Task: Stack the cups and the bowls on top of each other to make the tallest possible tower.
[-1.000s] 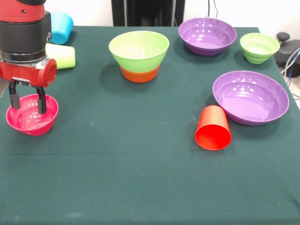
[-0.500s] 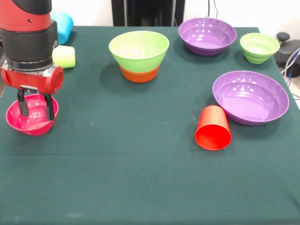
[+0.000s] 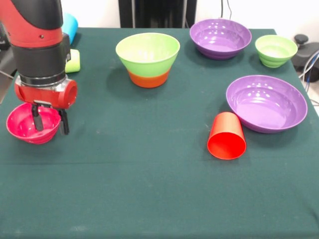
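Note:
My gripper (image 3: 50,123) hangs open at the left of the table, over the right rim of the pink bowl (image 3: 22,127). One finger is inside the bowl and the other is just outside it. The tower (image 3: 148,52), a lime-green bowl nested on an orange one, stands at the back centre. Two purple bowls (image 3: 220,36) (image 3: 266,102) and a small green bowl (image 3: 275,50) sit on the right. A red cup (image 3: 227,135) lies on its side beside the nearer purple bowl. The lime-green cup (image 3: 75,60) and the blue cup (image 3: 71,25) lie behind my arm, partly hidden.
A dark green cloth (image 3: 149,189) covers the table. Black equipment and cables (image 3: 306,55) sit off the table's right edge.
My gripper has moved right, from both fingers inside the pink bowl to straddling its right rim. The bowl has stayed in place.

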`<state>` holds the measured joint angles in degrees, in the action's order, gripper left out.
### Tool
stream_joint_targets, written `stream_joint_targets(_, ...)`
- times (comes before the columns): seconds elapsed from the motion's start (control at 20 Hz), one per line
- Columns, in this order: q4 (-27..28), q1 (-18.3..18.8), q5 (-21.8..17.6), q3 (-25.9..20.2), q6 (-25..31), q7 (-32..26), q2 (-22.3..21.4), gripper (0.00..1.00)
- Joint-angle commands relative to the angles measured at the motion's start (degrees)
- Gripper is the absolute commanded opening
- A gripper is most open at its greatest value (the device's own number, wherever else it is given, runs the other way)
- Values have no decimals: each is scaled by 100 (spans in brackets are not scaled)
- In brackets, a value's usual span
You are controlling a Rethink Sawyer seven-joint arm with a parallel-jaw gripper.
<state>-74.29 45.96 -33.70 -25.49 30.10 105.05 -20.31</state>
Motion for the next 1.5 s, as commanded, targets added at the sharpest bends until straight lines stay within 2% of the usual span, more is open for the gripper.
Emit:
stream_joint_targets(0.05,-36,-72,-8,-29,-402,141,416,100)
stream_joint_targets(0.3,-150,-97,-19,71,-561,279,424,100)
stream_joint_targets(0.55,-46,-104,-35,179,-637,284,646,100)
stream_joint_targets(1.0,-59,-223,-186,370,-623,193,483,100)
stream_joint_targets(1.05,-59,-269,-194,438,-667,278,462,0)
stream_joint_targets(1.5,-230,-459,-5,684,-613,657,233,0)
